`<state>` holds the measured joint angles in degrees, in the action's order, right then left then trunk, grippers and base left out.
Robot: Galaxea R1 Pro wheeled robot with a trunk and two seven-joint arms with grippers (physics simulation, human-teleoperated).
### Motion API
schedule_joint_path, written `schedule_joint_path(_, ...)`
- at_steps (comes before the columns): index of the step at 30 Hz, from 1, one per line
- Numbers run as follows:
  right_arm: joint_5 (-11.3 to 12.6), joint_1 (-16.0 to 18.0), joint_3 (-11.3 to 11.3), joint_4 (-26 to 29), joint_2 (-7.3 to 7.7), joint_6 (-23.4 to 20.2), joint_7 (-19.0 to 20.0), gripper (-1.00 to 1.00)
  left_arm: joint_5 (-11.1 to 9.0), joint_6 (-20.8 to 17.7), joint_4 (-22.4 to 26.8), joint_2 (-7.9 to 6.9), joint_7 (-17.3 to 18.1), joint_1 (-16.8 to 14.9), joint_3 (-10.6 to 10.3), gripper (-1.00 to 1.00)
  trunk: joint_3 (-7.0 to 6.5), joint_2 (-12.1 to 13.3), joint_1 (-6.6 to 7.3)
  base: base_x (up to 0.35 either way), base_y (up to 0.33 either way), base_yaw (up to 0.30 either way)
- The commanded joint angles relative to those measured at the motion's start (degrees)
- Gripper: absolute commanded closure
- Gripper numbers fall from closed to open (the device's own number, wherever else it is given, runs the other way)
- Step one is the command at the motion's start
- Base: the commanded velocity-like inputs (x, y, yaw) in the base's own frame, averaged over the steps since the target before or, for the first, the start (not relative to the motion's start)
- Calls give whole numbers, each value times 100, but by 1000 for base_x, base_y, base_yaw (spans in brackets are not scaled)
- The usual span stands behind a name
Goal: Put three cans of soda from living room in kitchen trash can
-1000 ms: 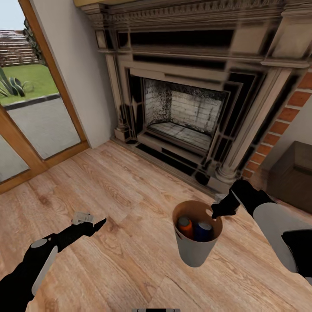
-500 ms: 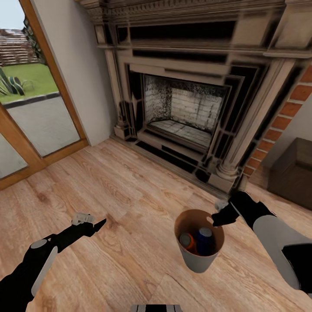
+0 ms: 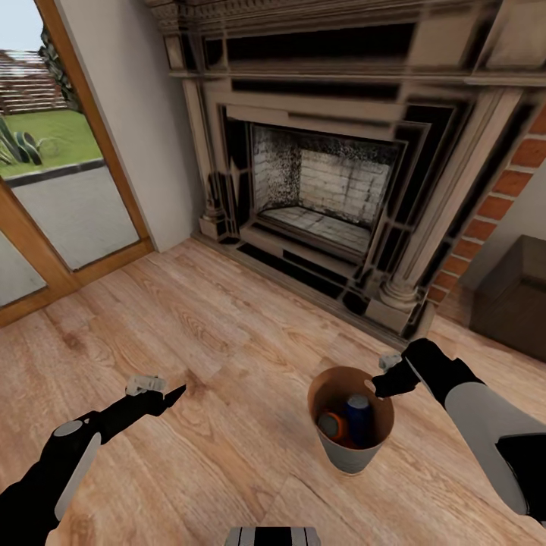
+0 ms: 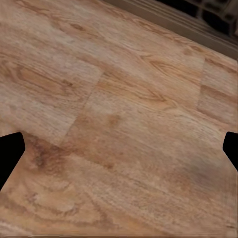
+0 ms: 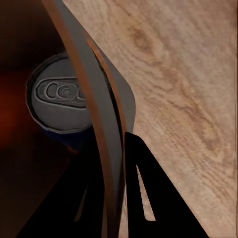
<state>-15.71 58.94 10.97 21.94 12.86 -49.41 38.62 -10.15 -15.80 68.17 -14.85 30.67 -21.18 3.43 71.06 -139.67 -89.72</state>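
The tash can (image 3: 350, 457), a tapered grey bin with a brown inner wall, is low by the wood floor in front of the fireplace. I cannot tell whether it rests on the planks. My right gripper (image 3: 378, 385) is shut on its far right rim (image 5: 106, 144). An orange can of soda (image 3: 331, 425) and a dark blue one (image 3: 358, 414) stand inside. The blue one's silver top (image 5: 58, 94) shows close up in the right wrist view. My left gripper (image 3: 161, 390) hangs open over bare planks (image 4: 119, 148), well left of the bin.
The dark ornate fireplace (image 3: 326, 189) with its stone hearth step stands just beyond the bin. Red brick (image 3: 497, 205) and a brown box (image 3: 512, 299) are at the right. Wood-framed glass doors (image 3: 53, 182) are at the left. Open plank floor (image 3: 227, 356) lies between the arms.
My right gripper has lowered the bin toward the floor, so I now look down into it more. The view has shifted a little. The left arm has stayed put.
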Motion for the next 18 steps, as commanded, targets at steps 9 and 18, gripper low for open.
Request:
schedule_joint_path(9,92,-40,-118,68,122,10,116,100,-7,-78,21,0,0,68,-4,-100,71,-161,-87,0,0,0)
schedule_joint_path(18,94,-49,-130,110,159,312,117,100,-8,-89,52,0,0,77,-8,-100,250,-363,-206,0,0,0)
